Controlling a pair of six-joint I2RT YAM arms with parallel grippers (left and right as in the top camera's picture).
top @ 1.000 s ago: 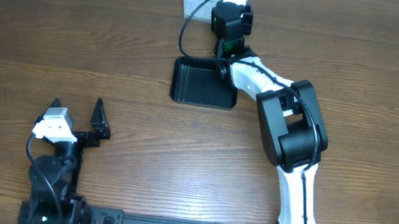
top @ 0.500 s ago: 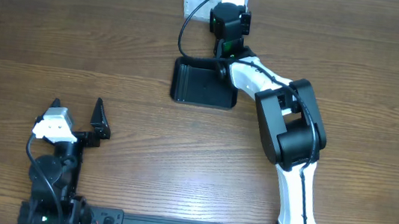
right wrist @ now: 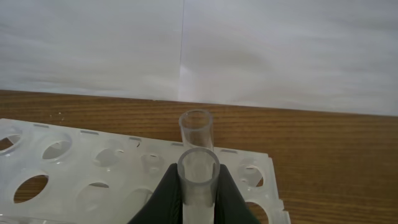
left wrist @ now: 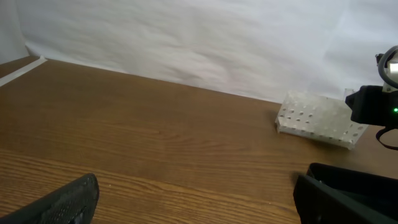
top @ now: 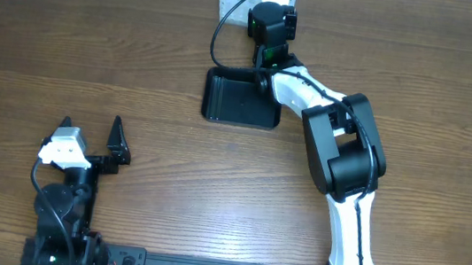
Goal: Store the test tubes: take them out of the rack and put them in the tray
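Since a second ago, my right arm is only creeping slightly toward the rack. My right hand (right wrist: 199, 186) is clamping a clear test tube (right wrist: 198, 169) just below its rim, probably for a straight pull from the white rack (right wrist: 93, 168). The black tray (top: 235, 101) is lying just beside the rack, which keeps the transfer short. My left hand (top: 91, 125) is idling wide open, well apart.

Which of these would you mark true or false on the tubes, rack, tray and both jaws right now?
The right jaws are shut on a tube. True.
The tray holds two tubes. False: no tube shows in it.
The left jaws are open, far from the rack. True.
The rack sits between the tray and the left jaws. False: it lies on the tray's far side.
A second tube stands upright in the rack. True.
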